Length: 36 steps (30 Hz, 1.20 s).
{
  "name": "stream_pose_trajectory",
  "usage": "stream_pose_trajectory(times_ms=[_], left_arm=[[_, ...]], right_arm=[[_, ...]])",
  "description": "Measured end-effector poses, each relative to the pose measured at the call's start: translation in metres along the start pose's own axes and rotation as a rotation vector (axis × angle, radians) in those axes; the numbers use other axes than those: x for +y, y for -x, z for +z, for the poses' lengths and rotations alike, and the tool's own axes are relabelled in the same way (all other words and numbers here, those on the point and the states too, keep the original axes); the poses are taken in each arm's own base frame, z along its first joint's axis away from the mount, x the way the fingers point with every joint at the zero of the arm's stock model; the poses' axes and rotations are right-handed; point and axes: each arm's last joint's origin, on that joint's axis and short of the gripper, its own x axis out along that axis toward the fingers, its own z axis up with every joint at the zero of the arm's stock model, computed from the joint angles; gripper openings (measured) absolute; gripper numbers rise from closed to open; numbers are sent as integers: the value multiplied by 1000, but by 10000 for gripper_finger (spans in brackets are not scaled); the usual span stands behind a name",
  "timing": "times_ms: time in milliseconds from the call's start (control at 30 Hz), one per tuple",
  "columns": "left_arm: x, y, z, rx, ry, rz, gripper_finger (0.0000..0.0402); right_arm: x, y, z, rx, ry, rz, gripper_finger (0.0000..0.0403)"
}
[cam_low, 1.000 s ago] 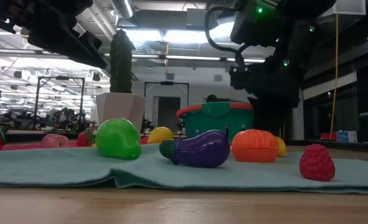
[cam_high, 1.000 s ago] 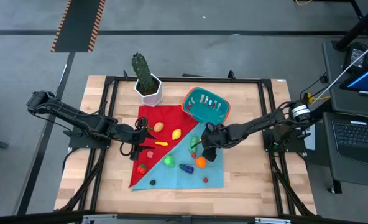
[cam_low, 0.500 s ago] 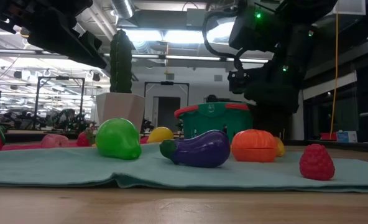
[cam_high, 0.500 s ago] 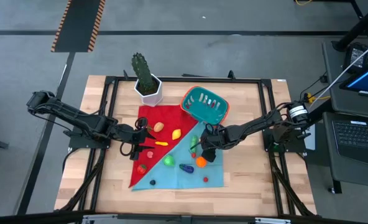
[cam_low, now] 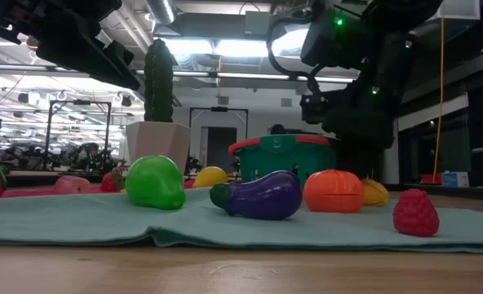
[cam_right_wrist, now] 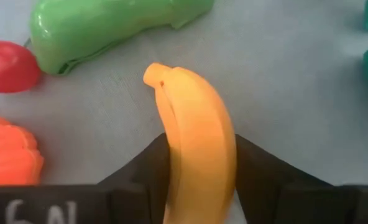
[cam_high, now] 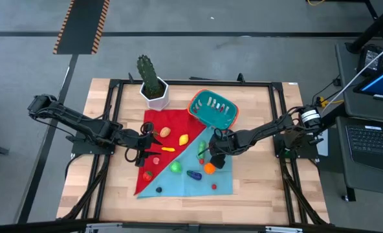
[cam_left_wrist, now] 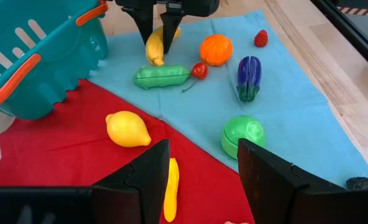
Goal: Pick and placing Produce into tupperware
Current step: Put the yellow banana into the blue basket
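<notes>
The Produce lies scattered on a red and blue cloth (cam_high: 178, 162): a green cucumber (cam_left_wrist: 162, 76), an orange fruit (cam_high: 208, 168), a purple eggplant (cam_high: 194, 174), a green round fruit (cam_high: 176, 167), a lemon (cam_high: 183, 138) and other small pieces. The teal tupperware (cam_high: 214, 109) stands at the cloth's far corner. My right gripper (cam_high: 215, 151) is shut on a yellow banana (cam_right_wrist: 196, 130), just near of the tupperware. Over the red cloth, my left gripper (cam_left_wrist: 202, 162) hangs open and touches nothing. My right gripper pinches the banana's two sides (cam_right_wrist: 171, 155) between its two fingers (cam_right_wrist: 140, 168), away from the free tip (cam_right_wrist: 154, 74). The fingers slant down from above and lie along the banana. The banana lies on the blue cloth (cam_right_wrist: 283, 81).
A green cactus in a white pot (cam_high: 153, 84) stands at the far left of the cloth. Black frame rails (cam_high: 114, 123) run around the wooden table. A red raspberry (cam_high: 213, 186) and a dark blue piece (cam_high: 158, 189) lie near the cloth's near edge.
In the low view the banana now sticks out farther to the right from behind the orange fruit. Both arms have otherwise kept their places.
</notes>
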Motion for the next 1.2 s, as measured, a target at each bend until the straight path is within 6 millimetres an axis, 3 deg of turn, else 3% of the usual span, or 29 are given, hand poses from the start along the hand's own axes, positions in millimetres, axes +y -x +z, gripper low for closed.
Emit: stream_pose_trajectory(times_ms=[333, 567, 933, 1200], left_arm=[[0, 0, 0, 0, 0, 0, 179], [0, 0, 0, 0, 0, 0, 179], [0, 0, 0, 0, 0, 0, 179], [0, 0, 0, 0, 0, 0, 179]], right_arm=[[-4, 0, 0, 34, -59, 0, 166], [-5, 4, 1, 46, -62, 30, 144], [-11, 53, 12, -105, -94, 129, 152], [-22, 94, 7, -298, 5, 50, 144]])
